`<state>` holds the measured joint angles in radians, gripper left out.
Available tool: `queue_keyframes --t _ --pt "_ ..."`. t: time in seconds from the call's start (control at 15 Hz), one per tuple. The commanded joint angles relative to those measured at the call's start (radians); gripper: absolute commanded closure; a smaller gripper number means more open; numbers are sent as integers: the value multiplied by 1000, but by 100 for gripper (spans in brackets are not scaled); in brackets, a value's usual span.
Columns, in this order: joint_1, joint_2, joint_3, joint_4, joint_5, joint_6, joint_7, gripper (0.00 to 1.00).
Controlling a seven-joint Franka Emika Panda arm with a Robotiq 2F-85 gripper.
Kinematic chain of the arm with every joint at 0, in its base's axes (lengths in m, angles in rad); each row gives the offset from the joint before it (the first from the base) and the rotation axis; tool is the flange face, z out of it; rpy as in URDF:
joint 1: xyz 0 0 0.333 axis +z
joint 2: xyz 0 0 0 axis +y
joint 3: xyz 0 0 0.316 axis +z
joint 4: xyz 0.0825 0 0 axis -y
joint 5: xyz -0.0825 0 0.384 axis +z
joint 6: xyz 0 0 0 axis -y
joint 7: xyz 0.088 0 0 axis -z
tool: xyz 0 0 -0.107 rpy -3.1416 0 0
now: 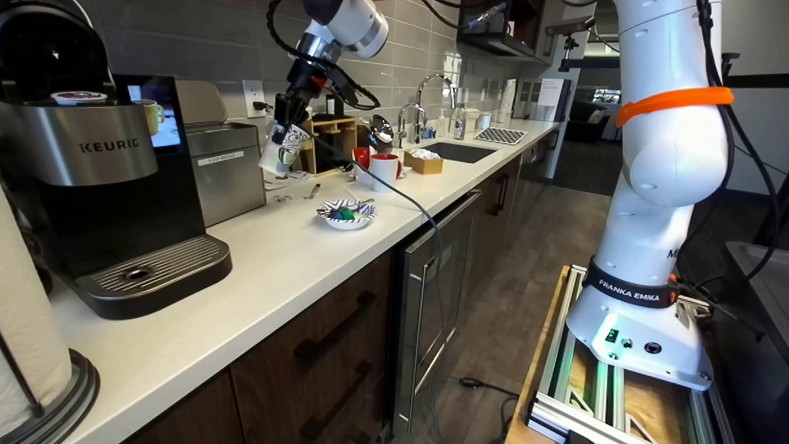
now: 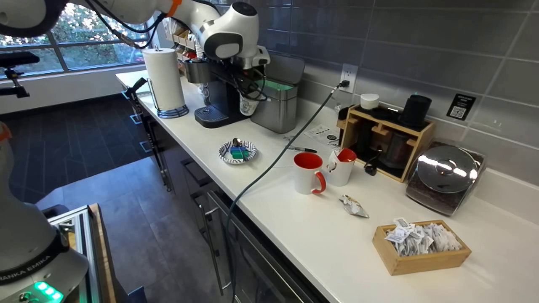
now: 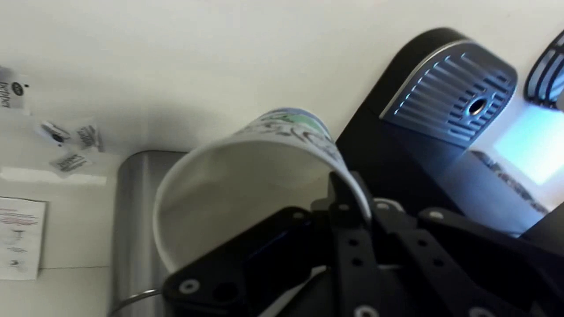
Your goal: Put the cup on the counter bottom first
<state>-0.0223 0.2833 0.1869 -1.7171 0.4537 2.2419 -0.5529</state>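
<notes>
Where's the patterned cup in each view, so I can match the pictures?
In an exterior view: the cup, left of centre, upper half.
In an exterior view: the cup, just left of centre, upper half.
Wrist view: the cup, around the middle.
Shared landmark: the ridged drip tray, in all three.

At ten o'clock in an exterior view, a window shows bright foliage; dark flooring lies at nine, paler grey flooring at eight, a grey tiled wall at two. In an exterior view, a dark cabinet hangs at one, a dark seat stands at two, grey-brown planks spread at four.
</notes>
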Motion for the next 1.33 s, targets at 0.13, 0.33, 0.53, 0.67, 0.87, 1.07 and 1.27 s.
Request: queue_keyframes --t 0.13,0.33,0.53,0.67,0.87,1.07,1.27 --pt "151 -46 5 -9 -329 -68 133 100" --pt "208 26 -2 59 -503 -131 204 100" --pt "198 6 15 29 -485 -112 198 98" --pt "201 27 14 43 -500 -114 201 98" --pt "230 38 -2 35 -577 -84 247 100" --pt "272 80 3 45 -661 -86 306 100" --pt "310 112 11 40 -686 -81 356 100"
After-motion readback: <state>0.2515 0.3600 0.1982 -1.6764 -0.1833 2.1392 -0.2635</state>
